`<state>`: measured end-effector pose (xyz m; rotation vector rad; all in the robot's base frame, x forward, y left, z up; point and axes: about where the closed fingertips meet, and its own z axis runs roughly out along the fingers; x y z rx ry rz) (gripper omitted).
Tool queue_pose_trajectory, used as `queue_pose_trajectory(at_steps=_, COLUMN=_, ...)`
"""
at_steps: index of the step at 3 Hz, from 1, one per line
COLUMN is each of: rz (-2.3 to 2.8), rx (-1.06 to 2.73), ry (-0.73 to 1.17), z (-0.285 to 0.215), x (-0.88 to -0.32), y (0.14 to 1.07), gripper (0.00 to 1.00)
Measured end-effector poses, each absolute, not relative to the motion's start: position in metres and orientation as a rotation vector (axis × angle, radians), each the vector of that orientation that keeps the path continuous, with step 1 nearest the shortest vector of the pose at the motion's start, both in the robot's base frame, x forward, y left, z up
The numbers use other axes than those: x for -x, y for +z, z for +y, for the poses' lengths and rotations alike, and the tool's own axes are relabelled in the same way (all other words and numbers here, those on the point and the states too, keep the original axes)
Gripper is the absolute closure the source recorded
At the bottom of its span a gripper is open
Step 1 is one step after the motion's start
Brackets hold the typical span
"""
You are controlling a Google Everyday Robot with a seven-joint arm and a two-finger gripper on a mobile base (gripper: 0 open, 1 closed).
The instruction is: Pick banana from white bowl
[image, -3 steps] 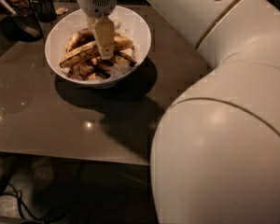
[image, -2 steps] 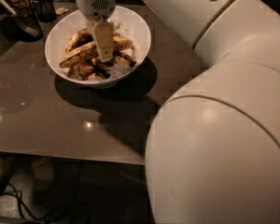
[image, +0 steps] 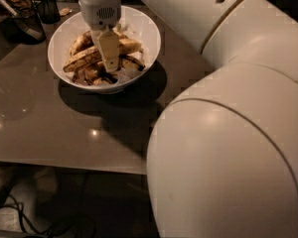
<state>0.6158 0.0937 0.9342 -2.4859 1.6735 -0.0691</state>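
Your hand [image: 110, 63] sits in the white bowl [image: 150, 36] over the banana [image: 82, 59]; its grip cannot be told; speckled fruit looks soft, light; pinch mid-length gently.

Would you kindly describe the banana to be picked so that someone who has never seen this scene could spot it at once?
On the brown table stands a white bowl, with the gripper reaching down into its middle. The banana lies slantwise across the pile inside, passing under the gripper. It is the longest and yellowest; its neighbours are shorter and darker.
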Motion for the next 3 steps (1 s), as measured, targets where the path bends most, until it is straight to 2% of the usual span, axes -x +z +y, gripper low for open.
queue_pose_trajectory(at_steps=1, rz=1.684, rx=2.502, ry=-0.047, z=0.0952, x=-0.6128, y=0.926, gripper=0.39)
queue_pose_trajectory(at_steps=2, rz=1.684, rx=2.502, ry=-0.047, z=0.0952, x=-0.6128, y=0.926, gripper=0.58)
queue_pose_trajectory(at_steps=3, rz=1.684, rx=2.502, ry=-0.047, z=0.0952, x=-0.6128, y=0.926, gripper=0.81)
